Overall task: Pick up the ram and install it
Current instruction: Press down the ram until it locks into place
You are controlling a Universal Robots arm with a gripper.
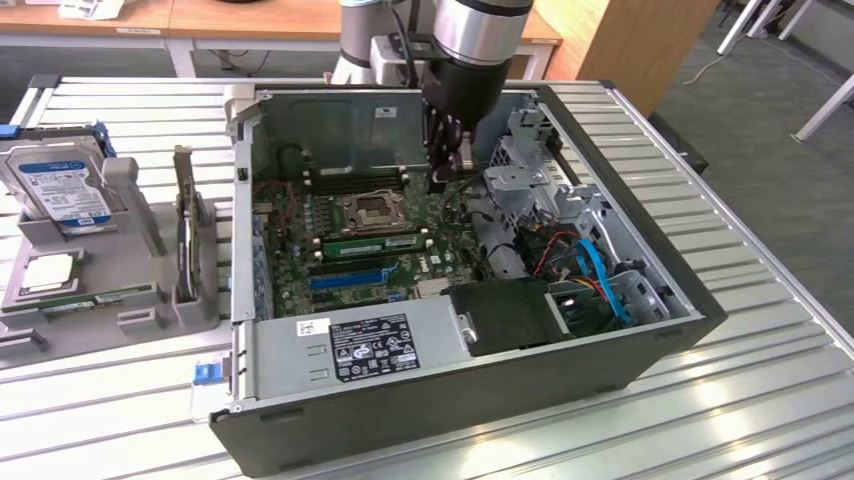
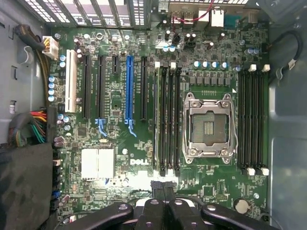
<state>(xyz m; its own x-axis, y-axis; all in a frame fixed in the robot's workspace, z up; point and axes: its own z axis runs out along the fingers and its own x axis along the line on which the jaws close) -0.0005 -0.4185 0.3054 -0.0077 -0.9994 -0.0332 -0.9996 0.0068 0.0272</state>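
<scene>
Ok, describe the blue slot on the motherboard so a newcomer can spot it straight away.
Look inside the open computer case at the green motherboard. Past the metal CPU socket and its black memory slots runs a row of long expansion slots. The blue slot is the only blue one there, flanked by black slots, with a white one at the row's end.

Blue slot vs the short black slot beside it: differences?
Colour: the blue slot is bright blue, the short black slot black. Length: the blue slot is far longer. The blue slot ends in a clip, the short black slot shows none. Both are empty and parallel.
</scene>
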